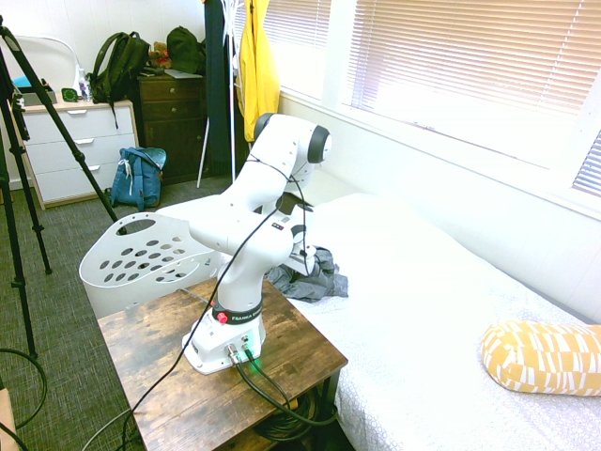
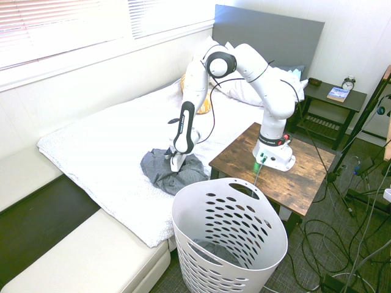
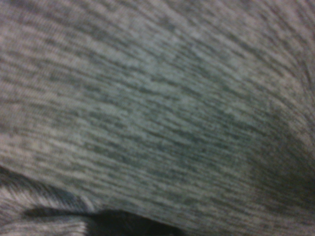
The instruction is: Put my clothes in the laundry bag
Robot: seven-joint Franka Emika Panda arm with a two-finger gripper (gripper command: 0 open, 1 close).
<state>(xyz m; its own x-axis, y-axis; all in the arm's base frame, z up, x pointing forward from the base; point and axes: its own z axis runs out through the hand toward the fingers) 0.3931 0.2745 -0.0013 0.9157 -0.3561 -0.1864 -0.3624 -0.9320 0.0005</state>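
One bed (image 2: 110,177), the largest thing I have before me, is my landmark, and the laundry basket (image 2: 278,235) stands on the floor beside its edge, some grey fabric (image 2: 217,251) already showing inside. The wooden table (image 2: 244,149) bearing the arm also sits beside the bed. Smaller than these, the grey clothes (image 2: 174,174) lie crumpled on the bed, near its basket-side edge. My gripper (image 2: 177,168) is down in that heap on the bed; its fingertips are hidden enough that I cannot tell whether it is released or clenched on cloth. I judge the step to be gathering this pile. I would sink into a thick fold near the middle, close firmly without pinching the bedding, then lift straight up until every trailing sleeve or hem clears the bed. The basket's tall rim (image 2: 173,213) is the edge to respect: cross high, lower over its mouth. Above the bed there is open room for raising; towards the table I would keep the elbow wide.
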